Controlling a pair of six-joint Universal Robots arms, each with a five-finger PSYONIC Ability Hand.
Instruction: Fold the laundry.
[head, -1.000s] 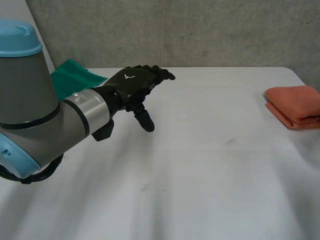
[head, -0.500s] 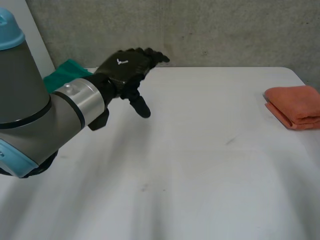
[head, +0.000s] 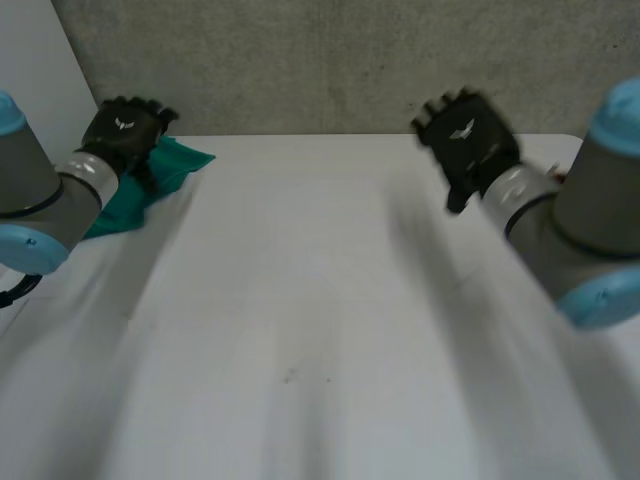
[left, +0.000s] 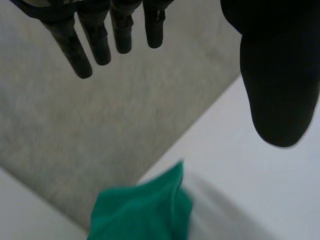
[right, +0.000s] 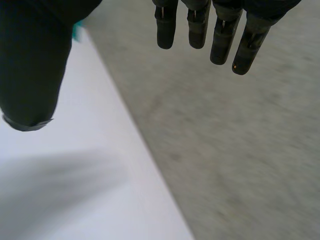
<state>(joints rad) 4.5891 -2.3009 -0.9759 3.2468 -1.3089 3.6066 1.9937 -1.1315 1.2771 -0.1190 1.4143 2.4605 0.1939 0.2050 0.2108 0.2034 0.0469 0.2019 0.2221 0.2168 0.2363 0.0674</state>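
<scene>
Left hand (head: 122, 135) sits at the table's 10 o'clock corner, over the far edge of the green cloth (head: 178, 162). In the left wrist view its fingers (left: 95, 42) are straight and spread from the thumb, released, nothing in them; the cloth lies bunched below the fingers, apart from them, right at the table's back edge. The cloth is crumpled, not folded, and partly hidden under the left arm (head: 45, 205) in the head view.

Right hand (head: 468, 140) is up at about 1 o'clock near the back edge of the white table (head: 300, 300), back of the hand facing the camera. In the right wrist view its fingers (right: 220, 37) are straight, thumb apart, released and holding nothing. The grey wall (head: 330, 60) stands behind the table.
</scene>
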